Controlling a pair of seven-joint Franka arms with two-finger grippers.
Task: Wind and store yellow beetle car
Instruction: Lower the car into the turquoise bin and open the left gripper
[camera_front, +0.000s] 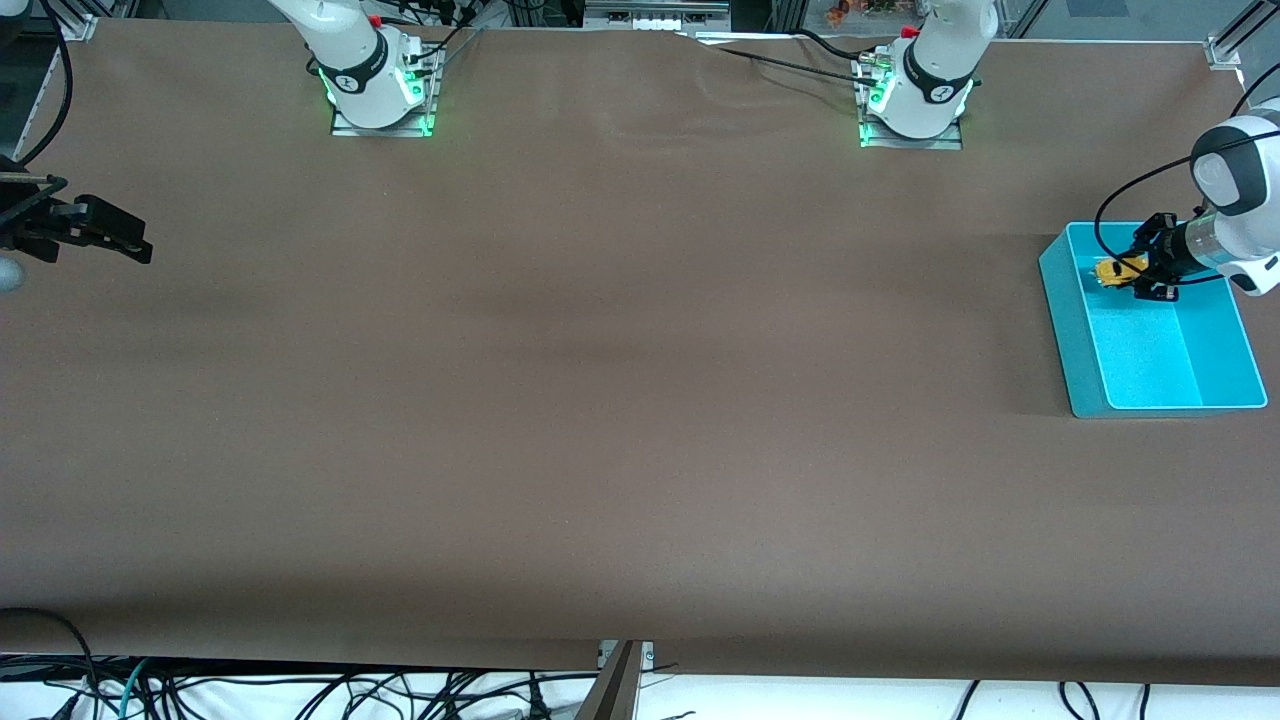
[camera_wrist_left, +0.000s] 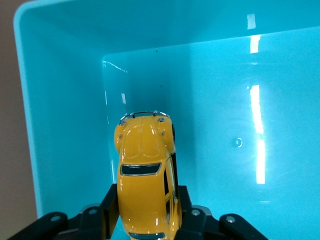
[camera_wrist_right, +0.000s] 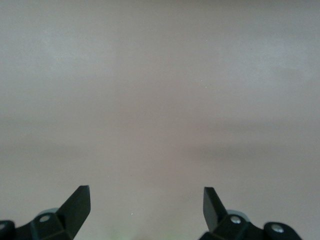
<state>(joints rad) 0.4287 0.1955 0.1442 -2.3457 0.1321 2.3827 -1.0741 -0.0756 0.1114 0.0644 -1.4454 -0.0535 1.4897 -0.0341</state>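
Observation:
The yellow beetle car (camera_wrist_left: 145, 175) is a small glossy toy with dark windows. My left gripper (camera_wrist_left: 146, 207) is shut on its sides and holds it inside the turquoise bin (camera_wrist_left: 65, 65), near one corner. From the front, the car (camera_front: 1112, 271) shows as a yellow spot in the left gripper (camera_front: 1132, 273), over the part of the bin (camera_front: 1080, 330) nearest the robot bases. I cannot tell if the car touches the bin floor. My right gripper (camera_wrist_right: 146, 200) is open and empty over bare table. It waits at the right arm's end (camera_front: 120, 238).
The bin stands at the left arm's end of the brown table (camera_front: 600, 350), close to the edge. A black cable (camera_front: 1110, 205) loops above the bin beside the left wrist. Both arm bases (camera_front: 380, 85) stand along the top edge.

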